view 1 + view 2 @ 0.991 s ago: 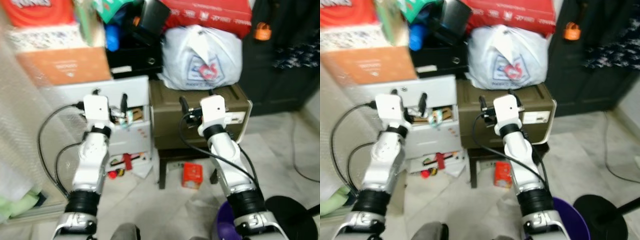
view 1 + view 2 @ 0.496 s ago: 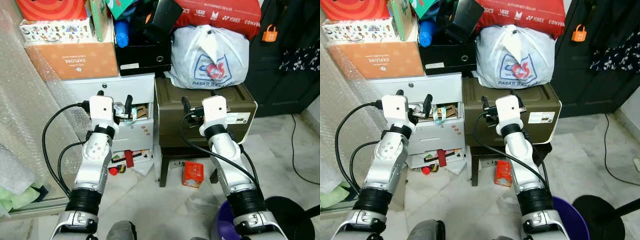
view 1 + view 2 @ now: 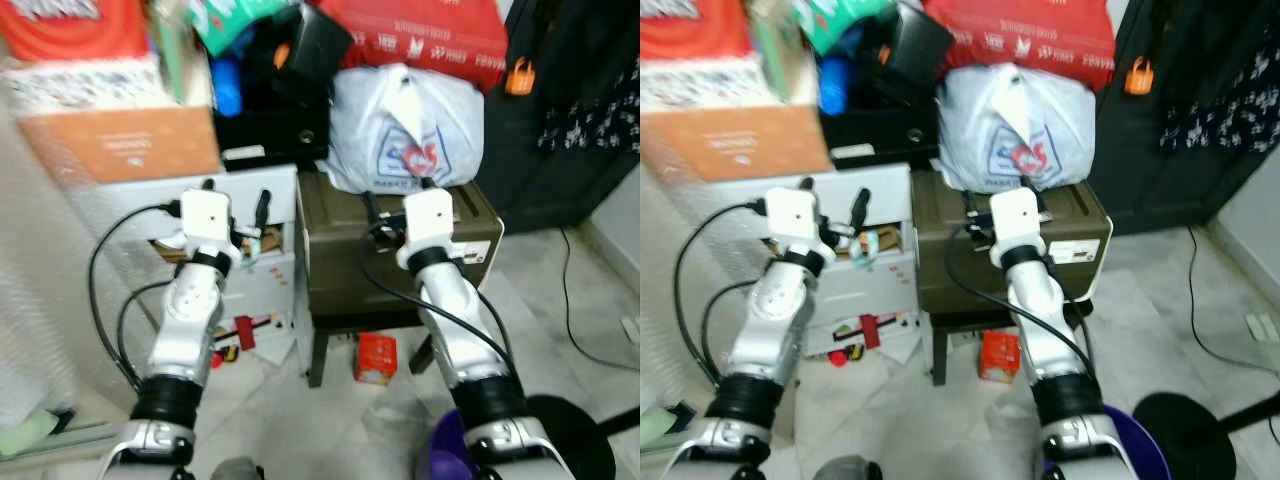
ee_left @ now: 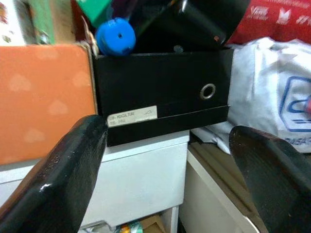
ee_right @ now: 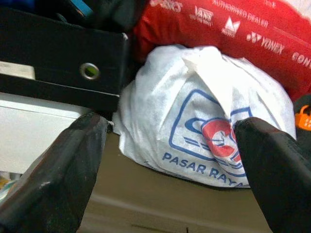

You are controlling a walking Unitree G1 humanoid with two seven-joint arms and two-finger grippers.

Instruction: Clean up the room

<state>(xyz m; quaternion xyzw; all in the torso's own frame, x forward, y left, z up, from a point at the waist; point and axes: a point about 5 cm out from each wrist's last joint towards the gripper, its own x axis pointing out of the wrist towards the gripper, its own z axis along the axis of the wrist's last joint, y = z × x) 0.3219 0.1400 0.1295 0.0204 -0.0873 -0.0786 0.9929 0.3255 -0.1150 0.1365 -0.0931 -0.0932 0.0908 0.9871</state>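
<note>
Fronting both claws – white bag (image 5: 204, 131), black box (image 4: 160, 97)

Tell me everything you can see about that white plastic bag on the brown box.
The white plastic bag is full and rounded, its top knotted into a twisted tuft. The thin, crinkled plastic carries a blue and red logo above the blue words PASAR RAYA. It sits upright on the brown box, touching the black drawer box beside it, with a red printed bag lying on top.
</note>
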